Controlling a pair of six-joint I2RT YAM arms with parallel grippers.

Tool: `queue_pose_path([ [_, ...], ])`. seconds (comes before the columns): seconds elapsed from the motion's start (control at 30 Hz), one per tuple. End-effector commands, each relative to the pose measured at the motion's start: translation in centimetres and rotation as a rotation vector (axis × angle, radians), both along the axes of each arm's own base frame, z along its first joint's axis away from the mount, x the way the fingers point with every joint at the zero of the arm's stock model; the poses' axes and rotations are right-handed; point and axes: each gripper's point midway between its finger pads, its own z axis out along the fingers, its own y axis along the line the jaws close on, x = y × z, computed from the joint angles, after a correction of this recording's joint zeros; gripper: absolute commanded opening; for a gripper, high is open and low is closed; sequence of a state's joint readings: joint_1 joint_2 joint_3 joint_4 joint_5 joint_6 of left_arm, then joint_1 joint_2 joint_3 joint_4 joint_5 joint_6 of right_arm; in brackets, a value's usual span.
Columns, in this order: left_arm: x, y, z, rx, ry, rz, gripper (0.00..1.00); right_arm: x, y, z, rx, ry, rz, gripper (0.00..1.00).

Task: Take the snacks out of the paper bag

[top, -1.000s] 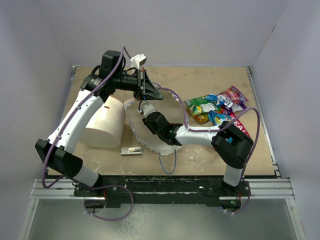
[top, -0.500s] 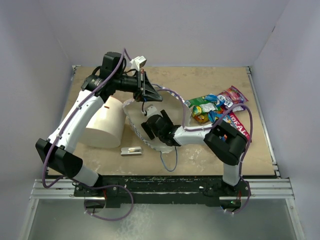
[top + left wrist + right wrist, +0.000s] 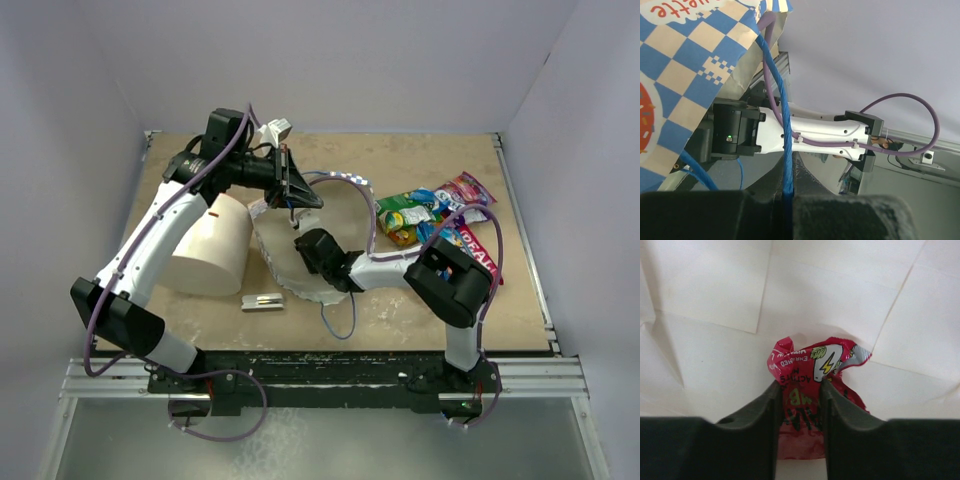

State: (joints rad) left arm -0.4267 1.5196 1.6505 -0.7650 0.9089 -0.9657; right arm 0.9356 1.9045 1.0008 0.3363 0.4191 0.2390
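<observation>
The paper bag (image 3: 272, 262) lies open in the middle of the table, and its checkered band (image 3: 685, 65) fills the upper left of the left wrist view. My left gripper (image 3: 300, 196) hangs above its mouth, shut on the bag's blue string handle (image 3: 785, 150), which runs down from between the left gripper (image 3: 785, 200) fingers. My right arm reaches into the bag, so its jaws are hidden from above. In the right wrist view a crumpled red snack packet (image 3: 815, 367) lies against the cream interior (image 3: 715, 300), with my right gripper (image 3: 799, 387) closing on it. Several more snacks (image 3: 440, 213) are piled at the right.
A plain white cylinder (image 3: 210, 245) lies left of the bag, touching it. A small grey metal clip (image 3: 262, 300) sits in front of the cylinder. The bag's other blue string (image 3: 338, 325) loops onto the table near the front edge.
My right arm has pushed further down into the bag, and its jaws opened wide and are now closing on the red packet. The left gripper shifted slightly, still holding the handle.
</observation>
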Motion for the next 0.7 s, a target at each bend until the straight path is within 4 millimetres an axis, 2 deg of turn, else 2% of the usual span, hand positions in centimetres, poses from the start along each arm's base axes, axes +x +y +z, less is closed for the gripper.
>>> queue_pose_path([
  [0.0, -1.3, 0.5, 1.5, -0.021, -0.059, -0.011, 0.00, -1.1, 0.9, -1.1, -0.028, 0.064, 0.103, 0.23],
  [0.07, -1.3, 0.5, 1.3, -0.017, -0.057, -0.008, 0.00, -0.9, 1.9, 0.3, -0.025, 0.038, 0.154, 0.15],
  [0.2, -1.2, 0.5, 1.6, -0.020, -0.069, 0.002, 0.00, -1.1, 3.1, 3.4, -0.014, -0.033, 0.231, 0.09],
  [0.4, -0.8, 0.2, 3.8, -0.083, -0.107, 0.016, 0.00, -3.1, 4.0, 7.0, -0.012, -0.098, 0.351, 0.03],
  [0.53, -0.5, 0.1, 4.5, -0.093, -0.132, 0.023, 0.00, -4.5, 3.8, 9.0, -0.004, -0.118, 0.397, 0.00],
  [0.6, -0.3, 0.0, 4.7, -0.097, -0.144, 0.028, 0.00, -5.4, 2.8, 8.9, -0.016, -0.108, 0.404, 0.00],
  [0.67, -0.2, 0.1, 4.9, -0.099, -0.154, 0.036, 0.00, -6.0, 2.2, 9.5, -0.012, -0.109, 0.414, 0.00],
])
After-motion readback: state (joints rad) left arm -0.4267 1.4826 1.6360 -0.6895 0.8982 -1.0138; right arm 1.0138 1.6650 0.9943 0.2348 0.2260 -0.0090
